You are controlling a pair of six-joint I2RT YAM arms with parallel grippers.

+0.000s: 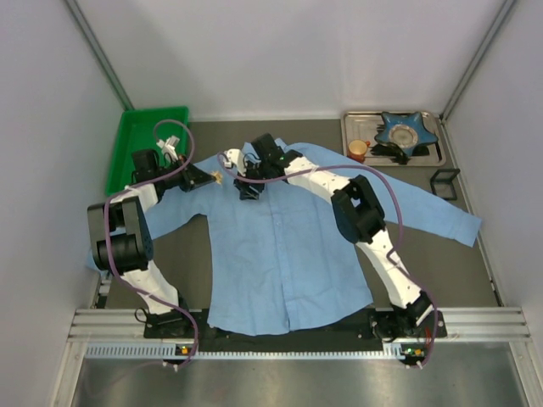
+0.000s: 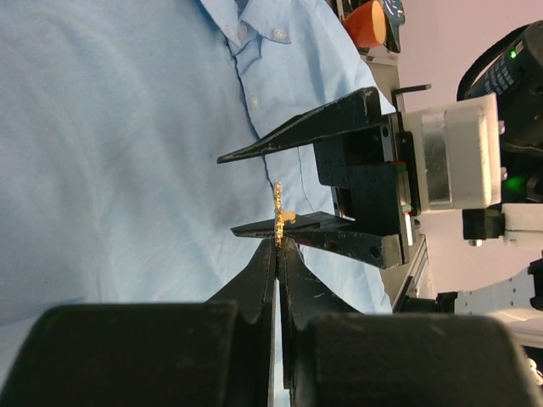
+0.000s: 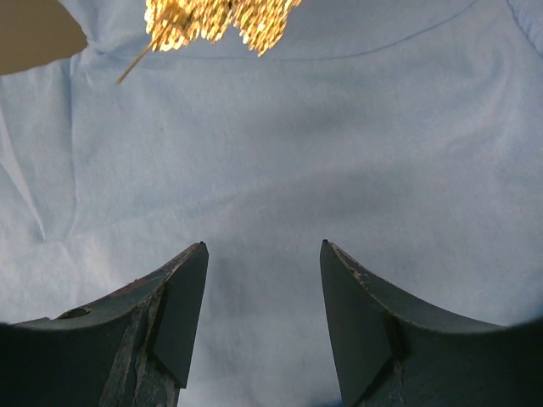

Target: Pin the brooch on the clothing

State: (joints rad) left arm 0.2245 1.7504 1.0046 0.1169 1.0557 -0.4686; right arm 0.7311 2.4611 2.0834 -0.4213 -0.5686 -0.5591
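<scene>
The left gripper (image 2: 278, 248) is pinching the brooch (image 2: 281, 217) between fully closed fingers, holding it over the shirt (image 1: 280, 254) beside the collar, at 11 o'clock of the shirt in the top view. The right gripper (image 3: 263, 254) is partly open, gripping nothing, hovering over fabric just at 3 o'clock of the brooch. The shirt is lying spread on the table (image 1: 182, 246), collar at 12 o'clock.

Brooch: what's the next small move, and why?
Probably lower the right hand to pinch shirt fabric for the brooch. The left hand is shut on it over the shirt, its pin juts free, and the right hand's jaws stand open, just short of it.
</scene>
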